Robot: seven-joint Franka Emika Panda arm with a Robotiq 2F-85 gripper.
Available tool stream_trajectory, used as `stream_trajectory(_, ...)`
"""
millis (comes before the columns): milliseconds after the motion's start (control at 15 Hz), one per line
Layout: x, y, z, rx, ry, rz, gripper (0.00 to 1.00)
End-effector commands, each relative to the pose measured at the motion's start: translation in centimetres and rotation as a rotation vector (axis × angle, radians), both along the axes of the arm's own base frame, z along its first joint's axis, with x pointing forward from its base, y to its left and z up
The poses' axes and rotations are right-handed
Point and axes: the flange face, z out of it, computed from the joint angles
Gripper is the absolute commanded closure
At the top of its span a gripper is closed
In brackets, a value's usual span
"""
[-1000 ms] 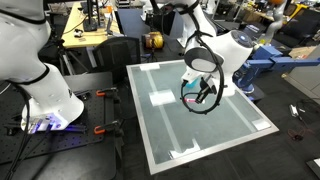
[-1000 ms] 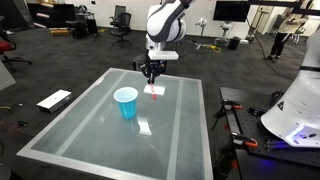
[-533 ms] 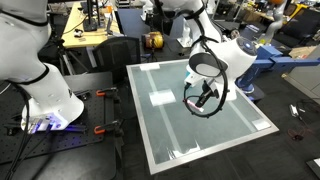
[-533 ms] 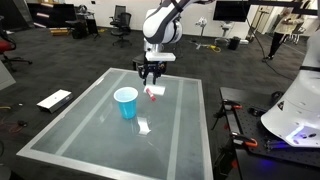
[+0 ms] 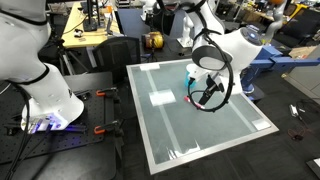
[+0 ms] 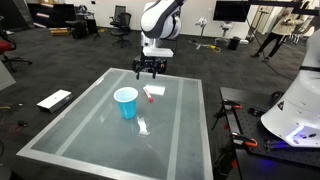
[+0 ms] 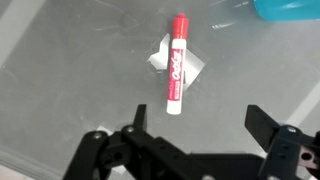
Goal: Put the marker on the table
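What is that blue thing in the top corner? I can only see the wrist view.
Observer: It's a light-blue cup. It stands upright on the table, apart from the marker.
Child: Is the gripper touching the table?
Observer: No. In an exterior view the gripper hangs open above the marker, clear of the tabletop.
Child: What else is on the table?
Observer: I also see a white taped rectangle near a corner.
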Motion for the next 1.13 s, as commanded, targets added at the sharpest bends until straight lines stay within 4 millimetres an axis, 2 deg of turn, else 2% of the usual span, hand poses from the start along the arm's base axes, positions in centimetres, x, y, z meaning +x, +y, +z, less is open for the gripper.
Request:
stream_trajectory(0, -1.0, 1.3, 4.5, -0.019, -0.052, 0.021, 0.00)
stream_trajectory(267, -2.1, 3.2, 9.0, -0.059, -0.115, 0.049, 0.00)
stream_trajectory(533, -3.7, 4.8, 12.1, -0.111, -0.151, 0.068, 0.00)
stream_trajectory(600, -1.9, 4.1, 10.8, -0.085, -0.133, 0.081, 0.00)
stream_trajectory(800, -2.9, 4.7, 11.9, -0.093, -0.138, 0.086, 0.00)
stream_trajectory(1067, -3.1, 4.6, 11.7, -0.094, -0.136, 0.083, 0.00)
